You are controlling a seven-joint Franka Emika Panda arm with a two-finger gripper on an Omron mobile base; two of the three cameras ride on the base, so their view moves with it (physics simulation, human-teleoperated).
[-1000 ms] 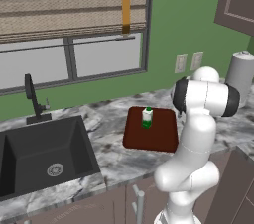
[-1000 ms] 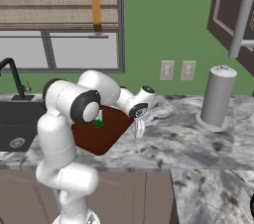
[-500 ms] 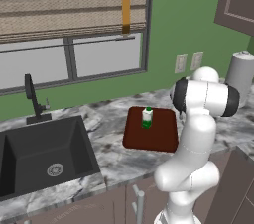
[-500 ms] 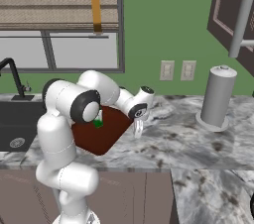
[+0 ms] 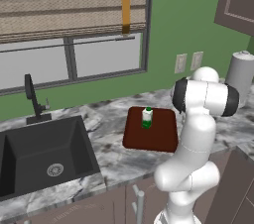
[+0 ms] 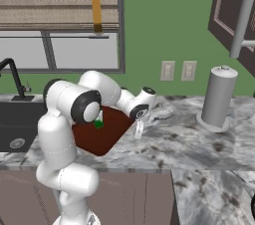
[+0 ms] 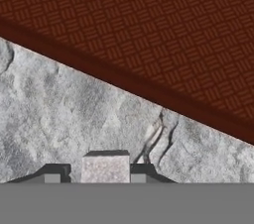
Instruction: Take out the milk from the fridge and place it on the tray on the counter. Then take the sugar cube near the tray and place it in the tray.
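Dark reddish-brown tray (image 7: 163, 29), woven crosshatch texture. Grey-and-white marbled table (image 7: 59, 119), dark veins. Pale grey-white sugar cube (image 7: 105, 167) between dark claw (image 7: 96, 177) tips. White milk (image 5: 147, 118), green band and cap. Black sink (image 5: 42, 156).

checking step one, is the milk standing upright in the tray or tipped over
Upright: the milk stands inside the tray, green cap on top, green band at its base.

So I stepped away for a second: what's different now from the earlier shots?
Little shows: the gripper hangs low over the counter beside the tray, as before, its jaws either side of the sugar cube. The milk stays upright on the tray.
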